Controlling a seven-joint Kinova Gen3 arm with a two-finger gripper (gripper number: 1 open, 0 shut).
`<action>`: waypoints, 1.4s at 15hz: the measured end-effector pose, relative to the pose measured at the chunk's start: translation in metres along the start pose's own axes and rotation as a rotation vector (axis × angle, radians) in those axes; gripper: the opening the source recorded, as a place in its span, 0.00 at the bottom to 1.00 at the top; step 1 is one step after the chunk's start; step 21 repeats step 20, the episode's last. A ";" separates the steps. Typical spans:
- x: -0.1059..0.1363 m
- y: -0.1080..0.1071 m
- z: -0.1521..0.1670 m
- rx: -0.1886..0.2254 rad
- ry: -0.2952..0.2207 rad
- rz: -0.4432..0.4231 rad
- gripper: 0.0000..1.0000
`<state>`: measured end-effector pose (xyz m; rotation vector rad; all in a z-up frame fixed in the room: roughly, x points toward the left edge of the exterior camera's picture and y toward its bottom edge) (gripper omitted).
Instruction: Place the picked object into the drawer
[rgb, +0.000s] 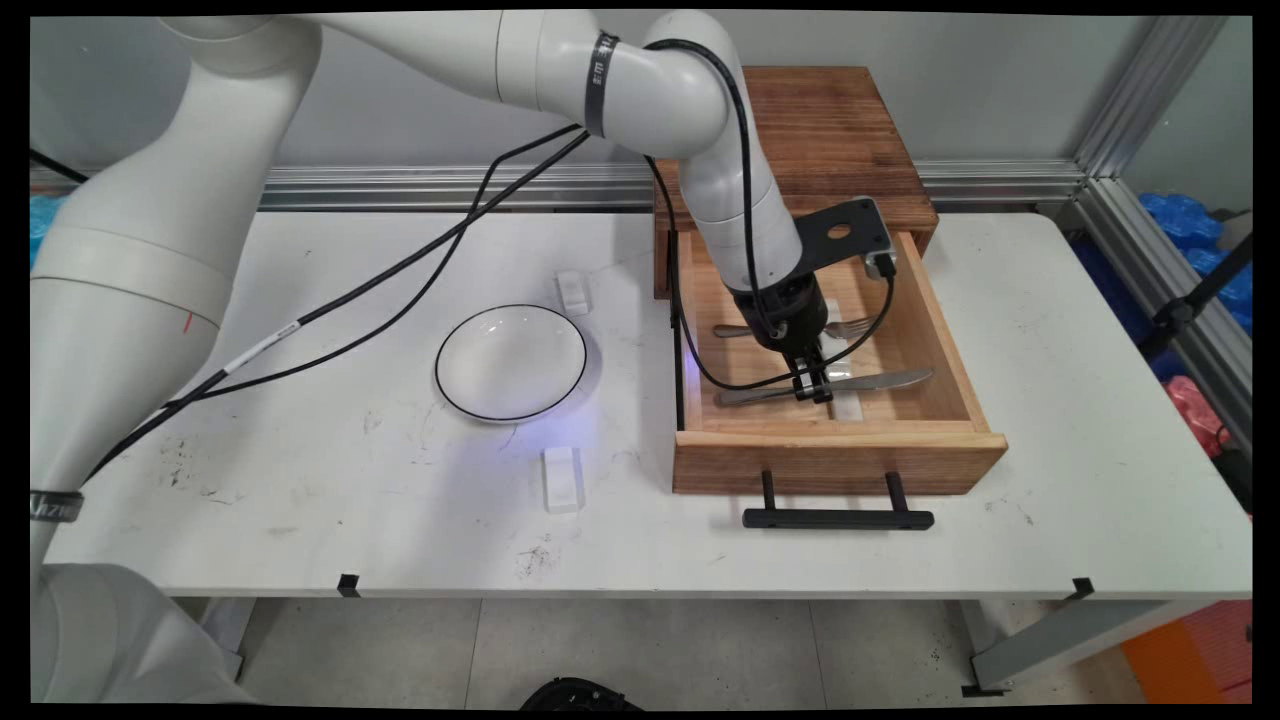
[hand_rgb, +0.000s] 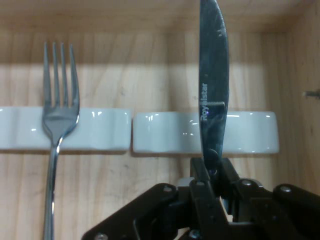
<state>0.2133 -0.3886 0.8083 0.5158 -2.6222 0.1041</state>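
A white plate with a dark rim is set on the table, left of an open wooden drawer. Two small white rests are placed near the plate.

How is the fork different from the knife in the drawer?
The fork has four thin prongs; the knife has one flat blade with lettering on it. The knife is pinched in the robot's black hand; nothing touches the fork. The knife lies nearer the drawer's front, the fork farther back. Both are shiny metal and each lies across a white rest.
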 end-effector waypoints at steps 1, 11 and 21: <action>0.000 -0.001 0.000 0.001 0.001 0.002 0.00; 0.001 -0.003 0.002 0.001 0.013 0.013 0.00; 0.002 -0.005 -0.001 0.006 0.023 0.011 1.00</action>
